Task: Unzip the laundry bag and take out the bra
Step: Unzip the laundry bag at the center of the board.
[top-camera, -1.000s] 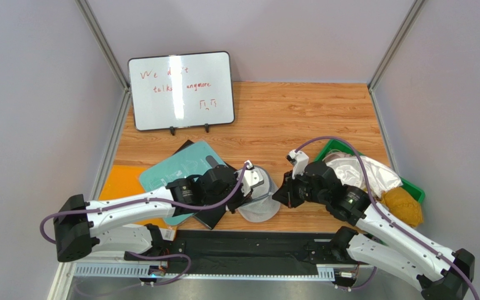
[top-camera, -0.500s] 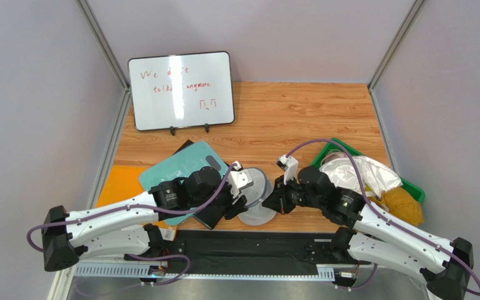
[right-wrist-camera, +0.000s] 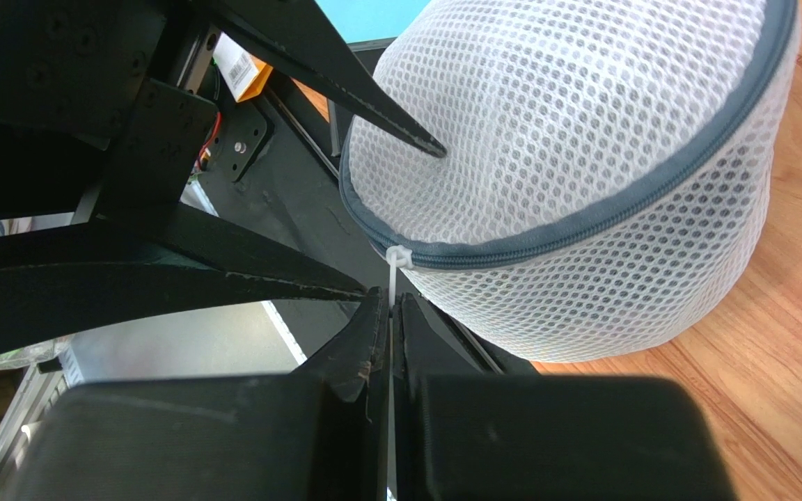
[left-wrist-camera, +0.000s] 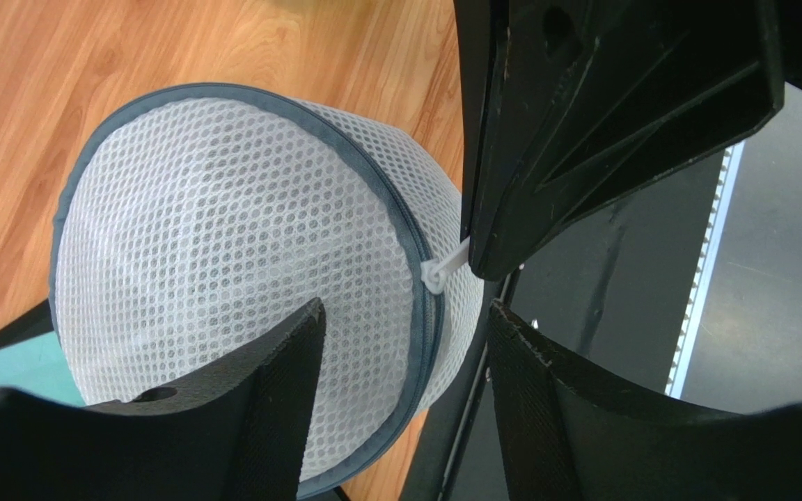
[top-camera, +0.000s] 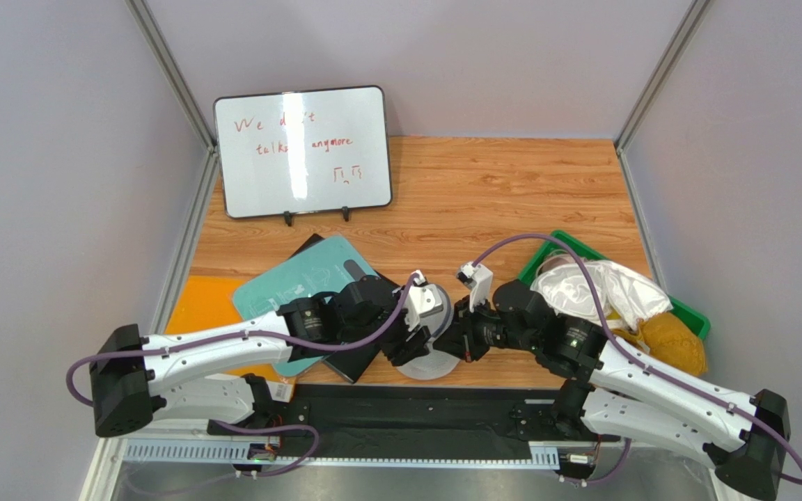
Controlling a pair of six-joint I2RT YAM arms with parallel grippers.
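One laundry bag [left-wrist-camera: 227,240] on wood table [left-wrist-camera: 112,63]; L gripper [left-wrist-camera: 405,313] fingers open around its rim; R gripper [right-wrist-camera: 392,305] pinched shut on white zip pull [right-wrist-camera: 395,257].

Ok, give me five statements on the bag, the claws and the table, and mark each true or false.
1. The right claw pinches the white zip pull. True.
2. The laundry bag is unzipped, with its lid hanging open. False: the rim that shows is zipped shut.
3. The left claw has one finger on either side of the laundry bag. True.
4. The whiteboard lies flat on the table. False: it stands upright on its feet at the far edge.
5. The green bin sits at the left side of the table. False: it is at the right side, beside the right arm.
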